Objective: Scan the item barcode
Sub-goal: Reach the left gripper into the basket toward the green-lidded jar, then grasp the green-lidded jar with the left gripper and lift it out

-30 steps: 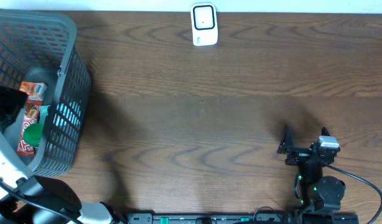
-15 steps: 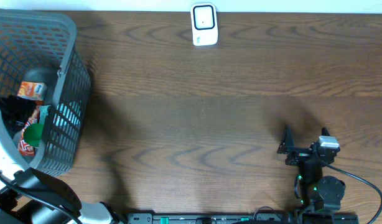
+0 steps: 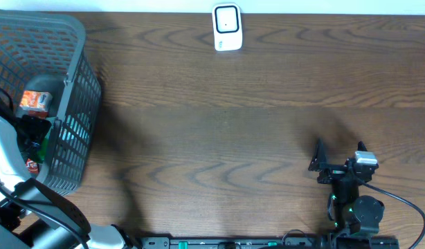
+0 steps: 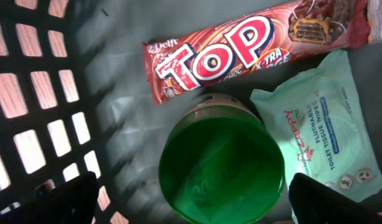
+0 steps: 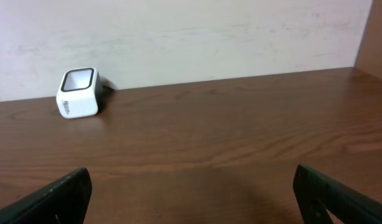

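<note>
Desk: dark wood-grain desk [image 3: 254,124], with a pale wall [image 5: 209,31] behind its far edge.
Scanner: small white scanner [image 3: 226,28] stands at the far edge, about midway along it.
Basket: grey mesh basket [image 3: 77,104] sits at the desk's left end, toward the far-left corner.
Items: all lie in the basket. A red "Top" chocolate bar [image 4: 241,50] lies flat. A green-lidded tub [image 4: 221,168] sits just beside it. A pale green wipes pack [image 4: 321,137] lies against the tub's other side.
Left fingers: left fingers [image 4: 69,199] are down inside the basket, spread wide to either side of the tub and grasping nothing.
Right fingers: right fingers [image 5: 60,193] are near the desk's near edge, toward the right corner. They are released and empty, facing the far edge to the right of the scanner.
</note>
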`<state>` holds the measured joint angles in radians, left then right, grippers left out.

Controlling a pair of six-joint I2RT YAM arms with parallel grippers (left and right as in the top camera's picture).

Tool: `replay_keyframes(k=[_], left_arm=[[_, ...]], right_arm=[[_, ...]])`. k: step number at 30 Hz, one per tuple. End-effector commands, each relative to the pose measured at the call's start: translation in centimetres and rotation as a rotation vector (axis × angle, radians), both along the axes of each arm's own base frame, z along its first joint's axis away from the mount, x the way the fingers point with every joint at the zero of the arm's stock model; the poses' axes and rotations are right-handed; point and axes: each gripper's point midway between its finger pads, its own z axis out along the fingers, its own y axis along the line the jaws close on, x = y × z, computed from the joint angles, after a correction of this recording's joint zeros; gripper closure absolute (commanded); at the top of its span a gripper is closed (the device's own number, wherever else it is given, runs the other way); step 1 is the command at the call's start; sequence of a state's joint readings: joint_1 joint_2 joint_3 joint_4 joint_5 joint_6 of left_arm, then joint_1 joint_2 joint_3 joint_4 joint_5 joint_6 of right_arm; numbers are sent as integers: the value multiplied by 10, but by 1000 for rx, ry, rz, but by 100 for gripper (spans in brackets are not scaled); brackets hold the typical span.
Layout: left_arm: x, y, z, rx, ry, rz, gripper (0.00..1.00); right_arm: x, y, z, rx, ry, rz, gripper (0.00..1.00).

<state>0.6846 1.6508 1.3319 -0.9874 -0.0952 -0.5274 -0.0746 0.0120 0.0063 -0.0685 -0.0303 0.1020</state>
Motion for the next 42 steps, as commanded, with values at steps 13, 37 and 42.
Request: replay_keyframes(k=[13,37,42], left_arm=[[5,-3,-67,-136,114,5,2],[71,0,81,-125,-249,-64,40],[92,-28,178,-102,-554,-171,40]], right_arm=[[0,2,0,9,-1,8,1],[0,2,0,9,-1,8,1],[0,2,0,9,-1,8,1]])
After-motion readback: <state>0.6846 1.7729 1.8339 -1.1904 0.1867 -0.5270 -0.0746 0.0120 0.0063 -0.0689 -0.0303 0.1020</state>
